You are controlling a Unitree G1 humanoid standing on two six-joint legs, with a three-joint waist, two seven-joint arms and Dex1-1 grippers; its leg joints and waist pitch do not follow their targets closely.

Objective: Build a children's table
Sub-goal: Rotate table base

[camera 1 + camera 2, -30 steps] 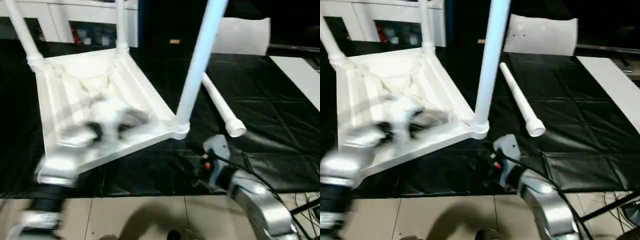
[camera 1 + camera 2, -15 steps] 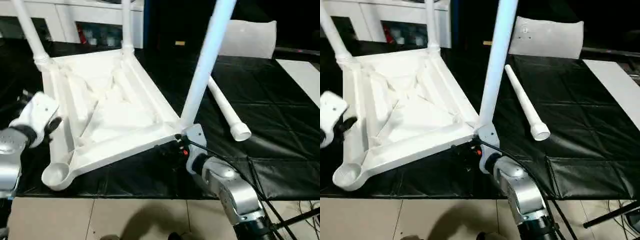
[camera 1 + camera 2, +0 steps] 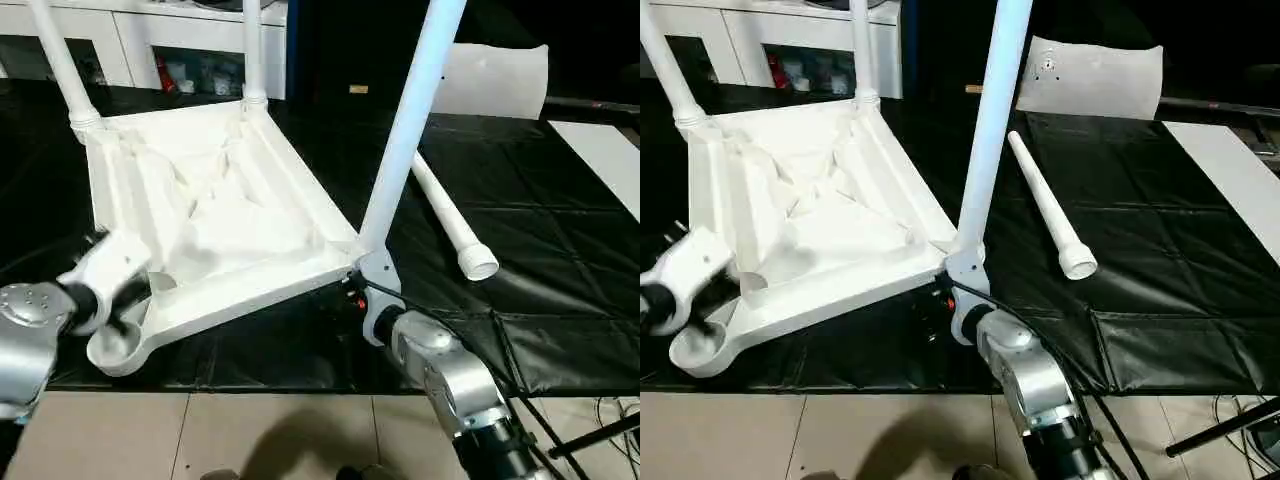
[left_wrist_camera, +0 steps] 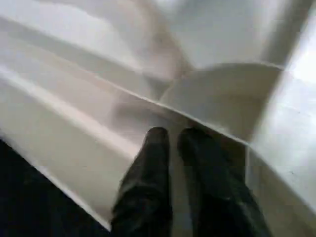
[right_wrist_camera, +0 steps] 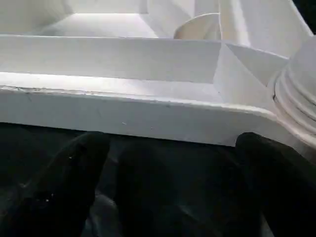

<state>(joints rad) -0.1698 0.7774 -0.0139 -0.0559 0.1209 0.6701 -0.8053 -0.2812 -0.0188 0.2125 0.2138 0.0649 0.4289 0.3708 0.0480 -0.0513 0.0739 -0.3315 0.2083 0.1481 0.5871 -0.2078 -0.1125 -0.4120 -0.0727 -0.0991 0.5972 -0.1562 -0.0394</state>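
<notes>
The children's table lies upside down on the black mat, its ribbed top [image 3: 250, 290] towards me. Three legs stand in corner sockets; the nearest leg [image 3: 405, 130] rises at the near right corner. The near left socket [image 3: 115, 345] is empty. A loose leg [image 3: 445, 215] lies on the mat to the right. My left gripper [image 4: 177, 140] is at the rim beside the empty socket, its fingers [image 4: 153, 163] nearly together and the tips against the rim. My right gripper [image 5: 173, 163] stands wide open just under the near right corner, the rim ahead of its fingers [image 5: 74, 163].
A flat whitish plastic bag [image 3: 495, 80] lies at the back right and a white board [image 3: 600, 150] at the far right. White cabinets [image 3: 150, 30] stand behind the table. The mat's front edge meets the tiled floor [image 3: 250, 430]. Cables [image 3: 500, 340] run along my right forearm.
My left gripper has swung in from the table's left side to the rim by the empty socket, and its fingers have closed. The right arm has barely moved.
</notes>
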